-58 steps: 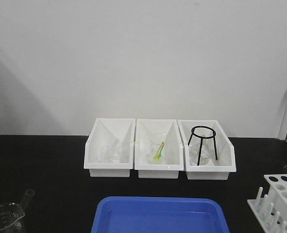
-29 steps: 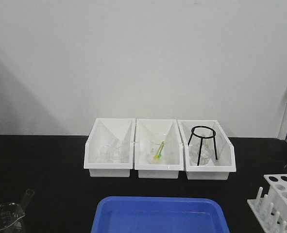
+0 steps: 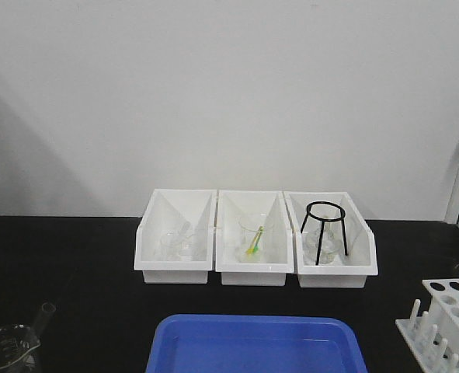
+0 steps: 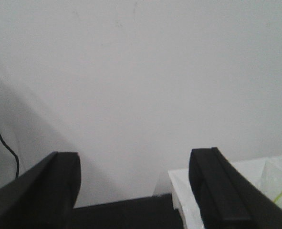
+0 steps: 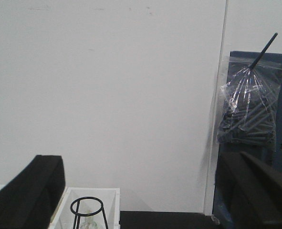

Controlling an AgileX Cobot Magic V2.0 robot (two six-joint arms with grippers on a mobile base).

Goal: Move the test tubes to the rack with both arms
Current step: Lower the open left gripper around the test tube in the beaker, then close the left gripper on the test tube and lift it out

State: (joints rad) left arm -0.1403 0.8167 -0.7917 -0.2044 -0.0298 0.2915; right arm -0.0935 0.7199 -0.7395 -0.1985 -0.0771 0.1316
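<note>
Not seeing anything shifting since a second ago. Spotting the test tube leaning in the beaker at lower left, rack at lower right, well apart. Finding left gripper and right gripper both gaping wide, gripping nothing, facing the wall. Guessing pre-pickup; next up, probably lowering the left one onto that tube.

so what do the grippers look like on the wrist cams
Both the left gripper and the right gripper show as two plain matte black fingers, broad and flat-sided with blocky tips. No markings show on them.
</note>
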